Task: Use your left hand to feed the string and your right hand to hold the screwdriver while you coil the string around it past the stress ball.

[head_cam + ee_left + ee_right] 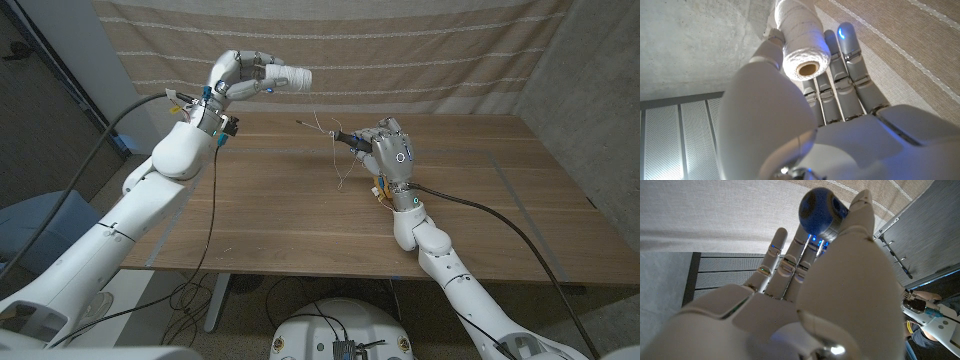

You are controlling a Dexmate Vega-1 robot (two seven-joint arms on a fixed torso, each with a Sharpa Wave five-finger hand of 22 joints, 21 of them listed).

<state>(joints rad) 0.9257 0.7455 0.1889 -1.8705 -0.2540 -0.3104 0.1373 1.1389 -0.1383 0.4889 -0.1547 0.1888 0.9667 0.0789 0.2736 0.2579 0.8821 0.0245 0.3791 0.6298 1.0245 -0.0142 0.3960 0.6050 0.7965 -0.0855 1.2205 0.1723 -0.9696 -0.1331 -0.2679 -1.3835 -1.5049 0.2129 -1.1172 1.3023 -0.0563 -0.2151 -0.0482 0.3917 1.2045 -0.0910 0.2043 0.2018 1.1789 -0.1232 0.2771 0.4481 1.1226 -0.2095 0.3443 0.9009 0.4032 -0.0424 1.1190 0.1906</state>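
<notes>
Holding: left robot hand point(243, 76) grips a white spool of string point(290, 78), raised above the far left part of the counter point(270, 215); in the left wrist view the spool point(802, 42) lies between thumb and fingers point(850, 65), its hollow core facing the camera.
Right robot hand: the right robot hand point(388, 150) is closed around the dark handle of a screwdriver point(340, 135) near the middle of the counter, a little right; the shaft points left and far.
Handle end: in the right wrist view a rounded dark blue end point(819, 211) shows above the fingers of the right robot hand point(840, 280).
String: a thin pale strand point(340, 165) hangs in loose loops around the shaft and below it toward the counter; whether it is wound tight cannot be told, and its run to the spool is too fine to trace.
Stress ball: cannot be picked out.
Surface: brown wood-grain counter with long plank lines.
Room: a beige striped cloth point(400, 50) hangs behind the far edge; a grey wall panel point(590, 90) stands at the right; black cables point(500, 215) run along both arms.
</notes>
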